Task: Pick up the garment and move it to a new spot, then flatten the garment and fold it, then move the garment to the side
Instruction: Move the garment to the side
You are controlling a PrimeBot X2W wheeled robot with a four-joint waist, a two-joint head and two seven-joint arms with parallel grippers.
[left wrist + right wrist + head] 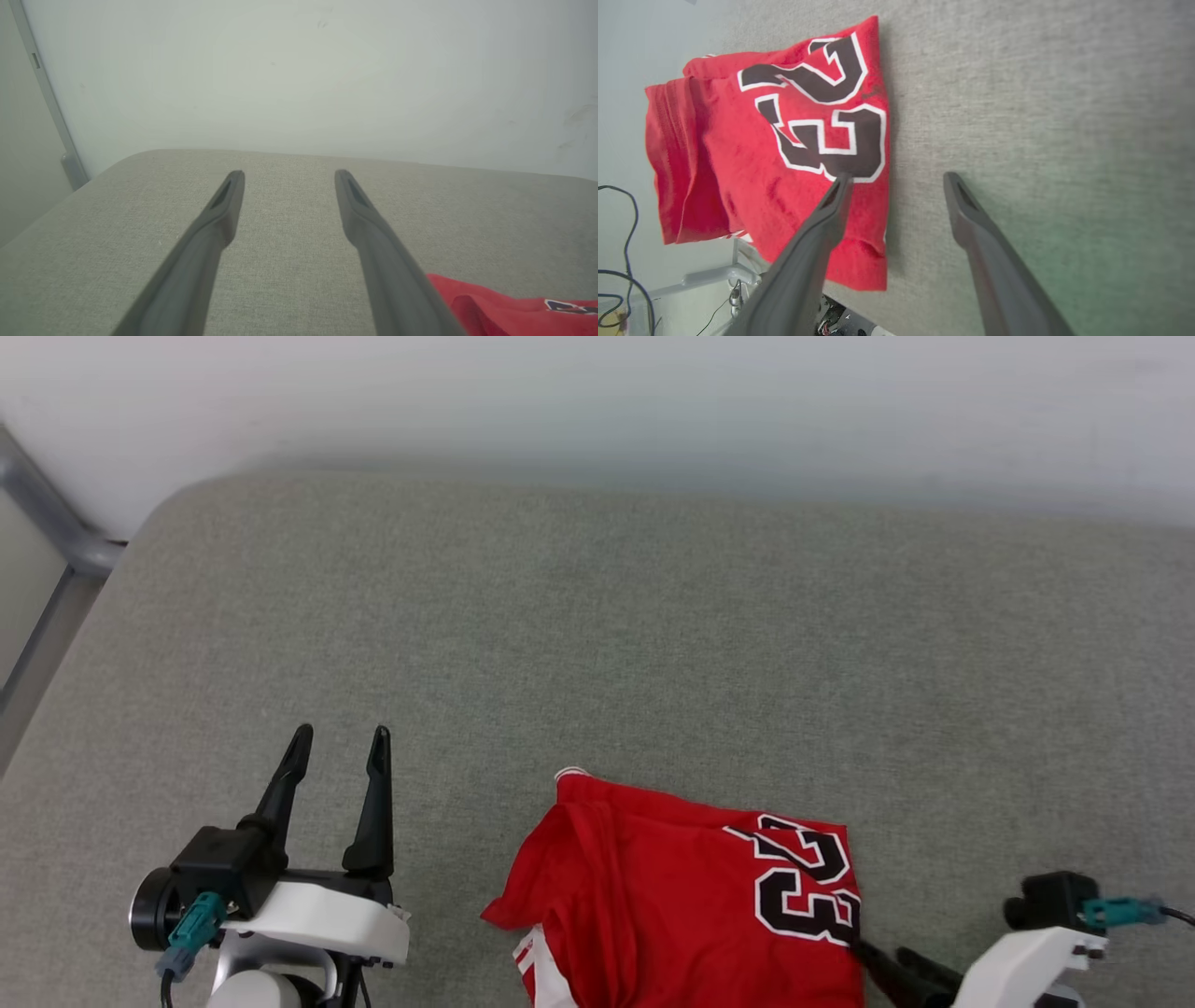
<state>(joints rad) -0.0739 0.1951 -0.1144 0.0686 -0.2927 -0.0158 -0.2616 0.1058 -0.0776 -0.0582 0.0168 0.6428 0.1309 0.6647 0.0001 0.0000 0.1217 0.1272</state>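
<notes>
grey fabric surface (653, 616) w/ folded red garment (672, 896) on it.

Readable marking: numerals (808, 882) "23" on the garment (644, 896). Black block digits with white outline, on the red fabric. In head view they sit turned sideways by the garment's right edge. Right wrist view shows the same "23", also rotated. Left wrist view catches a sliver of a digit, unreadable.

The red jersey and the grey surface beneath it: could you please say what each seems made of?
Red jersey: soft matte fabric, possibly synthetic knit; it creases and folds limply. Grey surface: woven upholstery cloth, likely padded; visible weave, rounded corner.
</notes>
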